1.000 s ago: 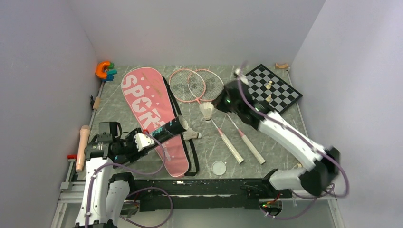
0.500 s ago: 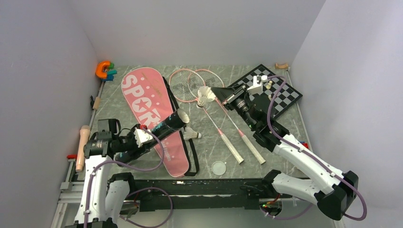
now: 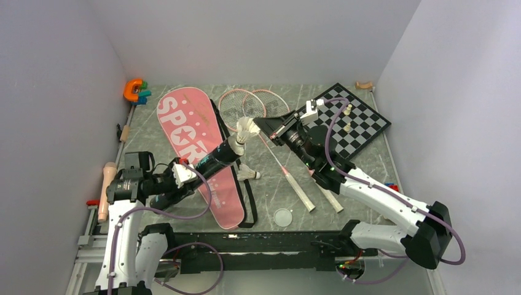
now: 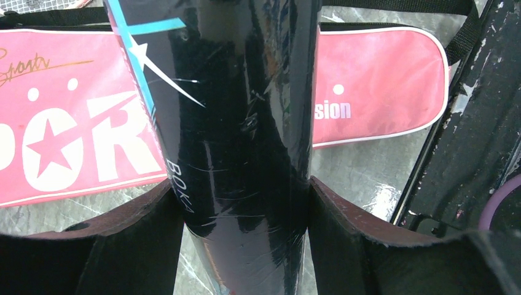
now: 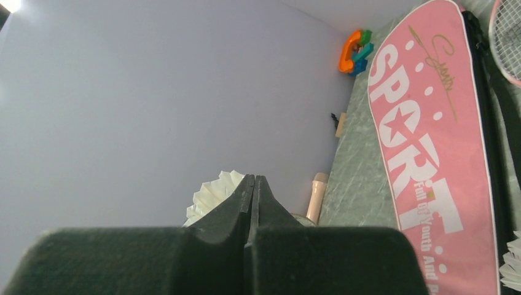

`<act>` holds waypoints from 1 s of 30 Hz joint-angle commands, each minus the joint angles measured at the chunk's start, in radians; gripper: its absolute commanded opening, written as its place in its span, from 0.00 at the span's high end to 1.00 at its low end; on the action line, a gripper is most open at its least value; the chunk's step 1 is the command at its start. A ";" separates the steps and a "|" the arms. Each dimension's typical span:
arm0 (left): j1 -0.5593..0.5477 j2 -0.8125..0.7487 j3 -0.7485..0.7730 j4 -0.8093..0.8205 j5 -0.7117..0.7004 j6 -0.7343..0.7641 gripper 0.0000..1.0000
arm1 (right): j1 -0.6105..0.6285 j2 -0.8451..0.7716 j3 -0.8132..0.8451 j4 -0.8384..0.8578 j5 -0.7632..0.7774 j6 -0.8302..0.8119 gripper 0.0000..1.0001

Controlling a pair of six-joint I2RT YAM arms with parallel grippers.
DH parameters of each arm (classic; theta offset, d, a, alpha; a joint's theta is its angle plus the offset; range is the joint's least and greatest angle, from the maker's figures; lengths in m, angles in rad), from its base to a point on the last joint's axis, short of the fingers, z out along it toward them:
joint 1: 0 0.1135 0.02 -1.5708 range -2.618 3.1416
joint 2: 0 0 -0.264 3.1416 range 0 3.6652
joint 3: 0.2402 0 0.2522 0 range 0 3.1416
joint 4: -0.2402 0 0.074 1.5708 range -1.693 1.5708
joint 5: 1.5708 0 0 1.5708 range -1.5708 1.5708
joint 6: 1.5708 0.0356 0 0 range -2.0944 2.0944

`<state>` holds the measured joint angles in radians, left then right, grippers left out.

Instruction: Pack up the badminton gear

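Over the near-left part of the worktop (image 3: pixel 362 161), the left arm (image 3: pixel 126 209) holds a dark tube (image 3: pixel 212 163) off the surface. The left jaws are clamped on its lower body; the left wrist view shows a black finger pressed against each side of the glossy tube (image 4: pixel 239 153), which carries a blue-and-white star mark. The tube tilts up towards the far right, above the pink "SPORT" racket bag (image 3: pixel 190 138), with its mouth at the raised end.

The right arm (image 3: pixel 368 190) reaches in from the right side towards the middle. The right jaws are pinched fully together and carry a feather shuttlecock (image 3: pixel 248 129) at their tip, in the air right at the tube's mouth; whether it touches the rim I cannot tell. From the right wrist, the white feathers (image 5: pixel 212 195) show just behind the closed fingers.

The bag (image 5: pixel 424 153) lies flat, running from the far-left area towards the near edge, its black strap along its right side. A second shuttlecock (image 3: pixel 247 173) rests on the worktop just beside that strap. Two pink-framed rackets (image 3: pixel 252 107) lie with overlapping heads towards the far edge and white handles (image 3: pixel 301 192) angled towards the near right. A small clear disc (image 3: pixel 283 217) sits by the near edge. A chessboard (image 3: pixel 362 123) fills the far-right corner, and an orange C-shaped toy (image 3: pixel 134 90) sits in the far-left corner.
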<state>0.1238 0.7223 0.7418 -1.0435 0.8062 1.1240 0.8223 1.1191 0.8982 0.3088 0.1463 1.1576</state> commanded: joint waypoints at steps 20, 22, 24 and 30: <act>0.002 -0.015 0.048 0.019 0.087 -0.011 1.00 | 0.070 -0.013 -0.106 0.032 -0.011 -0.043 0.59; 0.001 -0.017 0.050 0.015 0.088 -0.008 1.00 | 0.069 -0.015 -0.091 -0.013 -0.010 -0.067 0.51; 0.002 -0.018 0.051 0.008 0.088 -0.001 1.00 | 0.066 -0.018 -0.077 -0.053 -0.009 -0.087 0.47; 0.002 -0.025 0.044 -0.007 0.087 0.016 1.00 | 0.040 -0.023 -0.053 -0.091 -0.054 -0.128 0.44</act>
<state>0.1238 0.7116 0.7486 -1.0458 0.8242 1.1137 0.8783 1.1187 0.7948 0.2359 0.1333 1.0824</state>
